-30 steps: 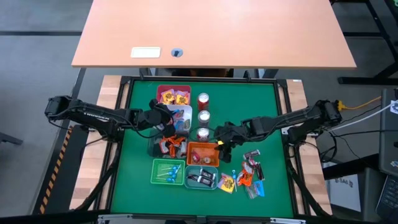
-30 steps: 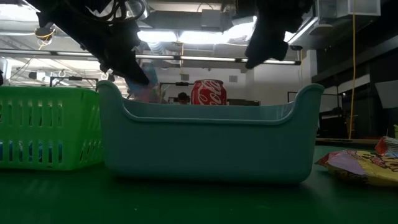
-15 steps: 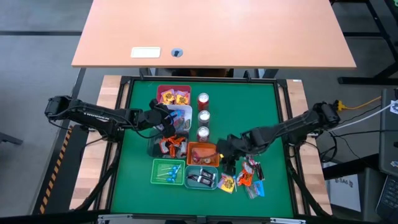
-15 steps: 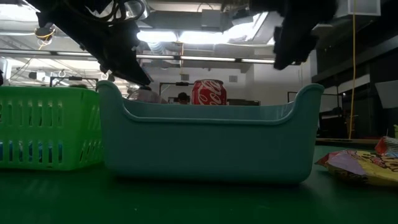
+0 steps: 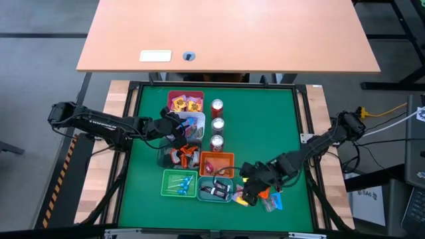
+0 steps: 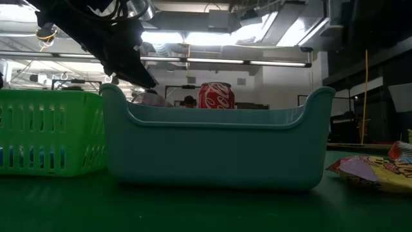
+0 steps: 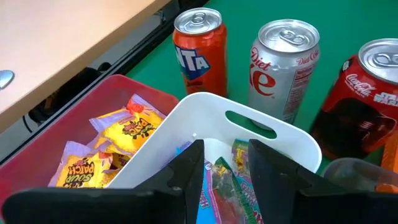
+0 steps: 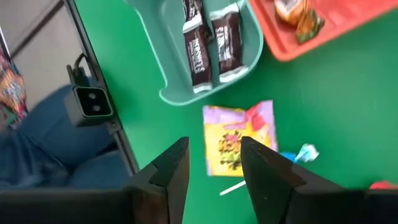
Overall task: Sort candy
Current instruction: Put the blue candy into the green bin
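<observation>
I've got the right gripper (image 8: 211, 165) hanging over the loose candy pile (image 5: 265, 194) near the table's front right, fingers apart with nothing in them, lined up on a yellow Sour Patch packet (image 8: 238, 137) lying just beside the teal bin (image 8: 171, 74) with its dark chocolate bars (image 8: 211, 40). Looks like the pick step: drop straight down and pinch that packet, without snagging the blue lollipop (image 8: 298, 154) next to it. The left gripper (image 7: 224, 177) sits over the white bin (image 7: 261, 134), fingers parted and empty. The red bin (image 7: 74, 118) already holds yellow packets. Three cans (image 5: 217, 125) crowd the middle, so I'd carry high.
</observation>
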Motion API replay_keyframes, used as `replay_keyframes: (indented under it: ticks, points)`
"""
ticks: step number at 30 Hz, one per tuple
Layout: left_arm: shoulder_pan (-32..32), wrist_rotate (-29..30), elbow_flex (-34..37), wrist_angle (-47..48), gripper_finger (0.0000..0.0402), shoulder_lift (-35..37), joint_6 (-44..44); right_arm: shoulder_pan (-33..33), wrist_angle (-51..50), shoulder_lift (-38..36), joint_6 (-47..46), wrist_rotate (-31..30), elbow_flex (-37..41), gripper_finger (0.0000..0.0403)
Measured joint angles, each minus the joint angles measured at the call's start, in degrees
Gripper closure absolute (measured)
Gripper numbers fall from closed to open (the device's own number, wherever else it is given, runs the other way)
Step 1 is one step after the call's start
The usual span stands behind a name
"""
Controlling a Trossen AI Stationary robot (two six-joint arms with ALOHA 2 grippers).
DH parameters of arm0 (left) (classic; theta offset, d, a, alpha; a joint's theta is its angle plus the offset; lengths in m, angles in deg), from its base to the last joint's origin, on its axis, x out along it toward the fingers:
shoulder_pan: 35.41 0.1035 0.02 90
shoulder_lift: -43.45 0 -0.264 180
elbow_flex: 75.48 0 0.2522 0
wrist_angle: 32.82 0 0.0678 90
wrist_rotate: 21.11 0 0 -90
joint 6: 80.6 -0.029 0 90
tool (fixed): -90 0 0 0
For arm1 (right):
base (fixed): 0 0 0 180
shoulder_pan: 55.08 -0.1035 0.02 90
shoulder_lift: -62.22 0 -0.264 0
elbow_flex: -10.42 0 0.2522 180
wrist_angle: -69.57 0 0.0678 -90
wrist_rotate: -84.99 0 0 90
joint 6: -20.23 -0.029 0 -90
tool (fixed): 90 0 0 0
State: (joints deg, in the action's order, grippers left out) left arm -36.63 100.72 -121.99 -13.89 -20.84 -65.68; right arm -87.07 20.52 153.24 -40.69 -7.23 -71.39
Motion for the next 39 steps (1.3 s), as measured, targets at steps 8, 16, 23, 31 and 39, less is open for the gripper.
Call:
replay_keyframes:
  ticks: [8,16,23,31,39]
  points:
    - [-0.1,0.0,0.0,0.0,0.0287,0.0,0.0,-5.2,0.0,0.1,-12.6,-4.1,0.0,0.026]
    - [-0.1,0.0,0.0,0.0,0.0287,0.0,0.0,-7.1,-0.6,4.4,-18.6,-4.2,0.0,0.026]
    - [-0.1,0.0,0.0,0.0,0.0287,0.0,0.0,-7.0,-0.6,9.4,-20.2,0.0,0.0,0.026]
    - [-0.1,0.0,0.0,0.0,0.0287,0.0,0.0,-7.0,-0.6,13.0,-22.0,2.9,0.0,0.026]
    - [-0.1,0.0,0.0,0.0,0.0287,0.0,0.0,-7.0,-0.5,15.0,-22.0,3.8,0.0,0.026]
